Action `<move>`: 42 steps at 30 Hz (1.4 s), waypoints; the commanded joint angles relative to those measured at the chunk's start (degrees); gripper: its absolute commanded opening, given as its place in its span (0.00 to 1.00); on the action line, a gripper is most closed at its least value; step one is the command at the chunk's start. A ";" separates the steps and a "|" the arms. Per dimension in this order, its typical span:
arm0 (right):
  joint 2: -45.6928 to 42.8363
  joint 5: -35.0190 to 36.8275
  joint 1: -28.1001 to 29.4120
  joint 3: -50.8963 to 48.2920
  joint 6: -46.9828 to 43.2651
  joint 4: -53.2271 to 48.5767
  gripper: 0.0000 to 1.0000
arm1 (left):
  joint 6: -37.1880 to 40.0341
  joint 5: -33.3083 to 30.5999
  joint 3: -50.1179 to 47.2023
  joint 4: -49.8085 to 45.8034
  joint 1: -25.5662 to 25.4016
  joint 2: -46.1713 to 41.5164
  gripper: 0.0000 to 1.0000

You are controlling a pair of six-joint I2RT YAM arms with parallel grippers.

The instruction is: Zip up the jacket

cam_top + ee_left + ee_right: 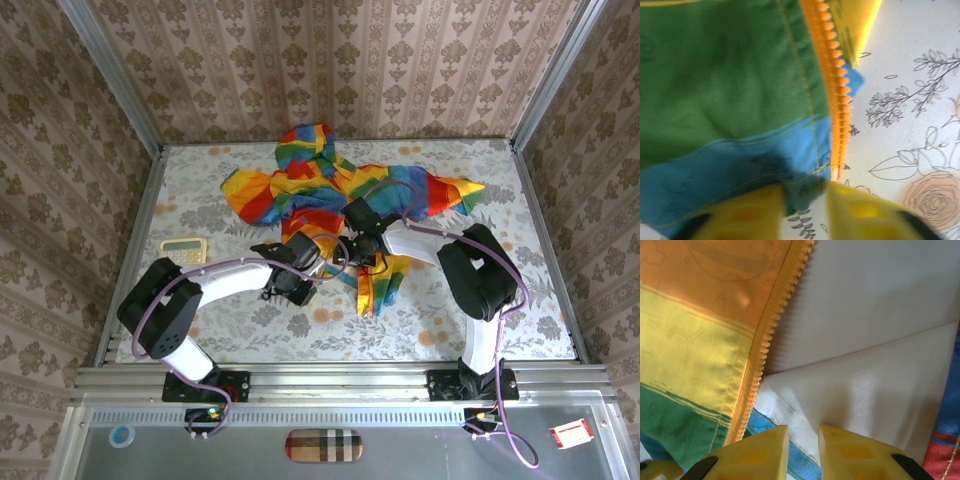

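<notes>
On the tabletop (520, 300) the jacket (300, 185) lies crumpled and unzipped. The left hand (805, 200), narrowly parted, straddles the blue hem by the zipper teeth (839, 100). The right hand (803, 440), narrower still, hovers over white lining (865, 380). Probably the aligning step; next, both bottom ends need gripping.

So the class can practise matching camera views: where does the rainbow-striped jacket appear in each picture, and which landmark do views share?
Top external: the jacket lies crumpled at the far middle of the table.
Left wrist: its green and blue stripes at left and centre.
Right wrist: its orange, yellow and green stripes at left, white lining at right.
Shared landmark: the orange zipper teeth edging the fabric in both wrist views.
</notes>
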 commanded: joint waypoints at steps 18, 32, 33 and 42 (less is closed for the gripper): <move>-6.17 -0.33 -0.93 -3.64 2.45 1.85 0.23 | -8.30 20.76 -4.66 8.06 10.91 -13.31 0.00; -7.19 -8.93 1.19 -4.19 13.28 11.17 0.33 | -12.72 26.14 -7.66 15.77 13.39 -11.13 0.00; -6.69 -9.09 1.36 -3.99 13.70 11.03 0.33 | -12.88 26.30 -7.83 16.12 13.37 -11.15 0.00; -3.60 -11.66 3.13 -3.35 17.21 14.87 0.35 | -13.83 27.28 -9.00 18.67 13.74 -10.38 0.00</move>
